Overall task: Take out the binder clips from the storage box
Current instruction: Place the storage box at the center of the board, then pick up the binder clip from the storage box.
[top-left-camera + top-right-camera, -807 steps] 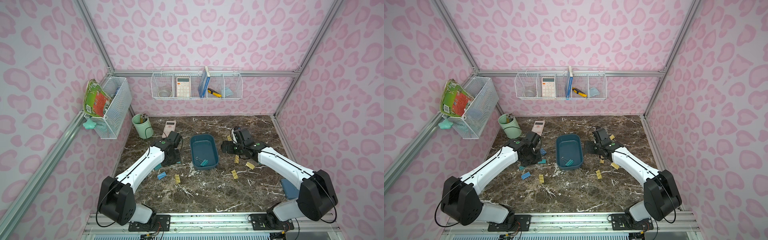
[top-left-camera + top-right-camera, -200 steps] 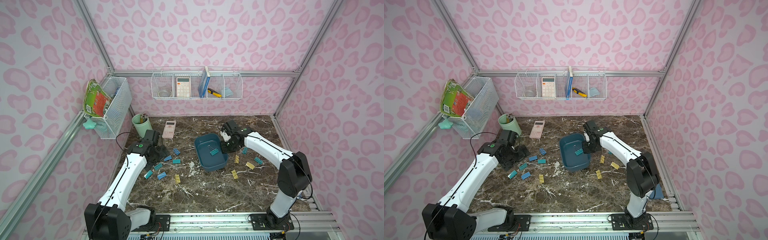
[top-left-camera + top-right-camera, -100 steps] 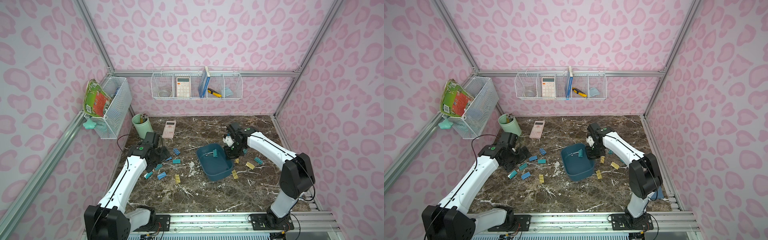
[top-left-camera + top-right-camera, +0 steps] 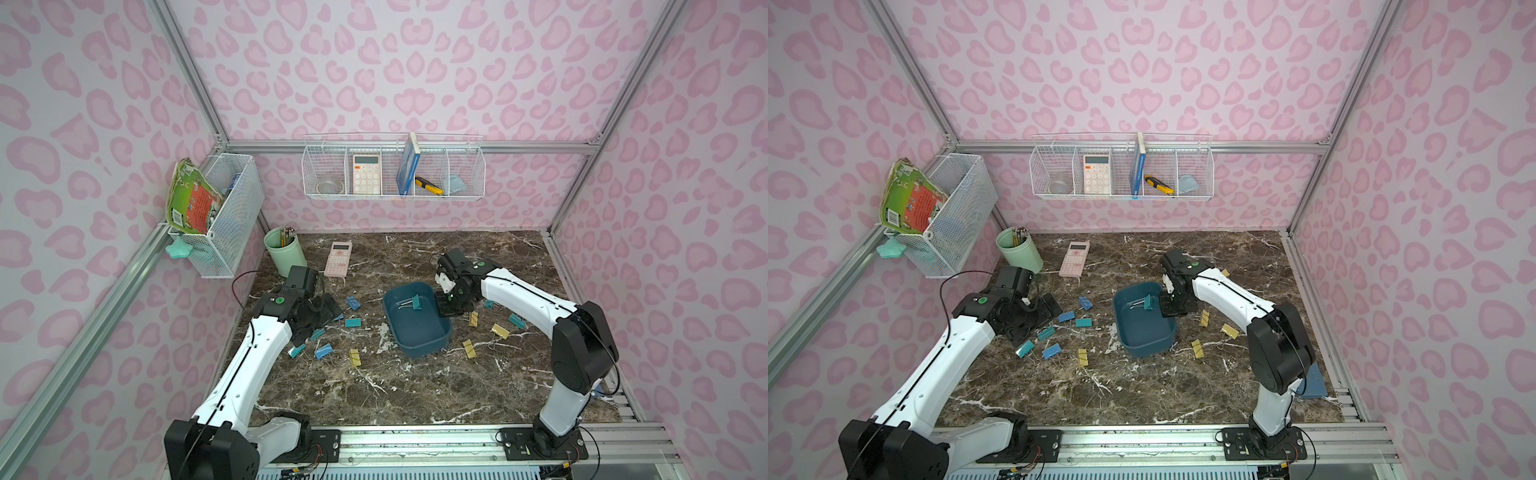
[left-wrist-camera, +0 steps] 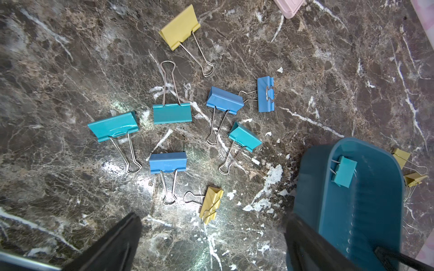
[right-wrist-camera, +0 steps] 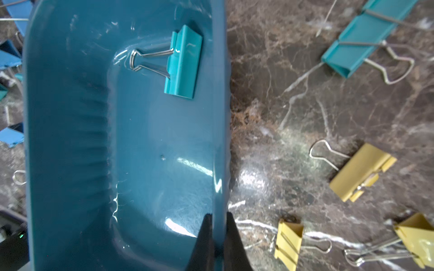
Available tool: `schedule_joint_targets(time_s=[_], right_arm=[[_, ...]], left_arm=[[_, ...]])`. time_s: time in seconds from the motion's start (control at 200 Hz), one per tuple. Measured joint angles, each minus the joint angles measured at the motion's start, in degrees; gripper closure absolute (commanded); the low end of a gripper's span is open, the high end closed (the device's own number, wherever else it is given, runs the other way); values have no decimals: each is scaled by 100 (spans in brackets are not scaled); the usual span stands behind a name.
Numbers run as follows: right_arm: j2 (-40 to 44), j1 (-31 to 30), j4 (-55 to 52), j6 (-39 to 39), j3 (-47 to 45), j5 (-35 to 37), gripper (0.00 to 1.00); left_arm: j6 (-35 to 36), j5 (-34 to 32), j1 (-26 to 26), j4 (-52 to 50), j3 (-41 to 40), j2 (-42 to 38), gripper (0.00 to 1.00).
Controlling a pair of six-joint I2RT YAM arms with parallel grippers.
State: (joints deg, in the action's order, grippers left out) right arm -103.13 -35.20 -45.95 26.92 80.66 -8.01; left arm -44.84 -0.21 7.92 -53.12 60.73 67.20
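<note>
Since four seconds ago my left arm [image 4: 266, 332] has drawn back toward the left of the frame. The storage box [image 4: 415, 332] has swung round and slid a little lower, and the teal clip [image 4: 417, 302] inside it now lies at the box's upper end instead of its lower end.

The brown marbled table [image 4: 415, 395] fills the lower middle of both top views. My right arm [image 4: 519, 295] reaches in from the lower right. The box sits near the table's centre, its length running from upper left to lower right. I cannot tell whether it is lifted clear of the table.

My right jaws are pinched tight on the box's right-hand rim, one fingertip [image 6: 205, 234] inside the wall and the other outside. My left jaws stand wide apart with nothing between them, left of the box, by a cluster of binder clips [image 5: 172, 113] in blue, teal and yellow. More yellow and teal ones lie on the table right of the box. The teal clip is the only one I see inside. It lies flat, with its wire handles pointing left in both top views.
</note>
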Motion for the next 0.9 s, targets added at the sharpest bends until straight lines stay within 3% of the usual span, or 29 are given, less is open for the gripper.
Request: schedule_joint_targets(time_s=[0.155,0.195,0.265,0.41,0.7,0.9], right_arm=[[-173,-94,745,328,-199,284,99],[-214,-133,988,387,-273,391,93],[-289,-188,1244,518,-396,501,75],[-326,-232,1521,605,-466,647,55],[-107,-455,1622,522,236,1309,49],[-660,-597,1617,501,857,1379,46]], left_arm=[[-2,22,13,-94,111,-92,1],[-2,20,15,-127,142,-122,1],[-2,15,28,-203,168,-184,1],[0,55,55,-254,192,-251,1],[9,190,142,-264,225,-260,1],[24,229,177,-262,280,-227,1]])
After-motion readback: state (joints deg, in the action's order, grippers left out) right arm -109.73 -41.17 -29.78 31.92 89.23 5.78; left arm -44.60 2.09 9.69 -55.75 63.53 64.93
